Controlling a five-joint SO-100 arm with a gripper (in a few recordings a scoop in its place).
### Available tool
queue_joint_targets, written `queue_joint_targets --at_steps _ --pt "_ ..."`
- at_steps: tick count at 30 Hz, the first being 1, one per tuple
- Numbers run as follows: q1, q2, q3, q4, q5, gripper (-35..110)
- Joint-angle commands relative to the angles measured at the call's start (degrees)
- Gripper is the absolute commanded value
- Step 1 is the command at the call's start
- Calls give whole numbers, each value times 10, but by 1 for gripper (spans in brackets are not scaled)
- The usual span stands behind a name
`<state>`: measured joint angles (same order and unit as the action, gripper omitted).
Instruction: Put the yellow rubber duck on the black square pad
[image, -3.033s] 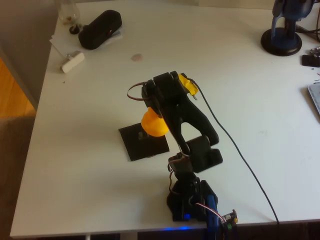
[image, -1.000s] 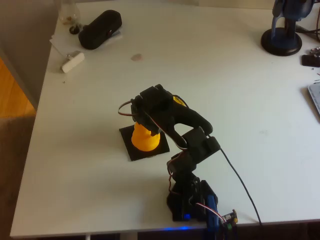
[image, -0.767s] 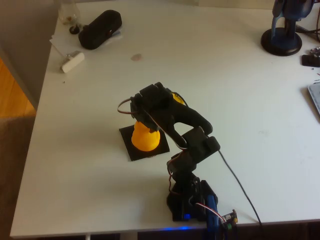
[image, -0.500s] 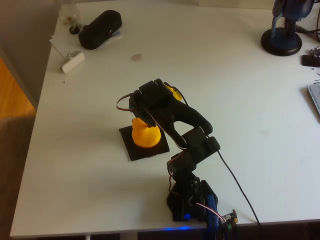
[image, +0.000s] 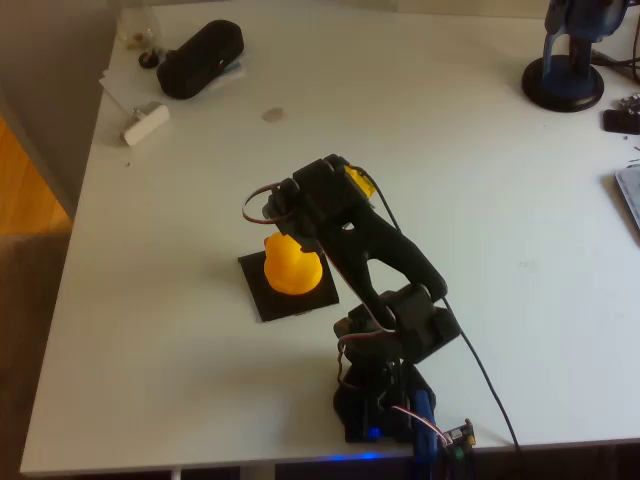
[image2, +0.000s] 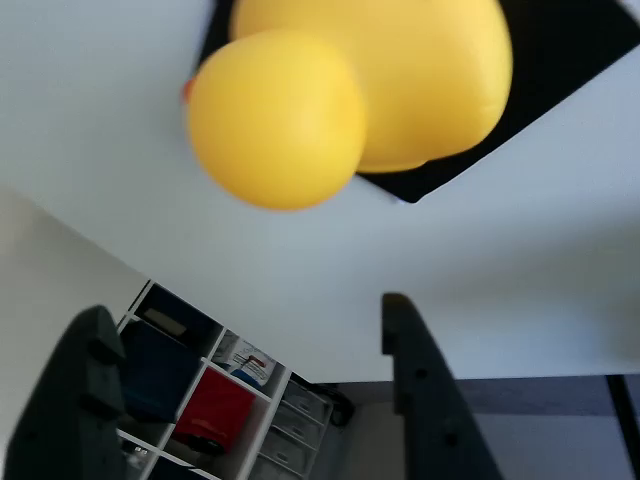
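1. Duck is sitting upright on the black pad, just below-left of the gripper in the overhead view, on the white table.
2. Wrist view: gripper is standing part open, w/ two dark fingers spread well apart and nothing btwn them.
3. Same view: duck is hanging out ahead of the fingertips, clear of both; round head is pointing toward the cam, wider body behind it.
4. Pad is showing as a black corner under and beside the duck's body, table all around it.
5. Overhead: arm is reaching up-left from its base, gripper end just above the duck's head; can't tell contact from here.
6. Far beyond the gripper, top-left of the table: black pouch and a small white block, well apart from the pad.
7. Top-right corner: blue stand, far off to the gripper's other side.
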<state>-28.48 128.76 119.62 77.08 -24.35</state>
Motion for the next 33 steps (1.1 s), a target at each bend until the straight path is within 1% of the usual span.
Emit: queue_joint_targets --at_steps 1,4,12,15,17,20,23,28,33 --pt "5 36 -23 20 -7 30" --pt "55 38 -31 18 -7 30" --pt "345 40 -105 18 1 30" --pt "430 52 -98 18 2 30" --pt "468 81 -98 18 2 30" --pt "482 139 -84 18 4 28" --pt "482 198 -31 1 4 20" --pt "483 285 115 -99 40 6" --pt "482 362 263 -179 54 3"
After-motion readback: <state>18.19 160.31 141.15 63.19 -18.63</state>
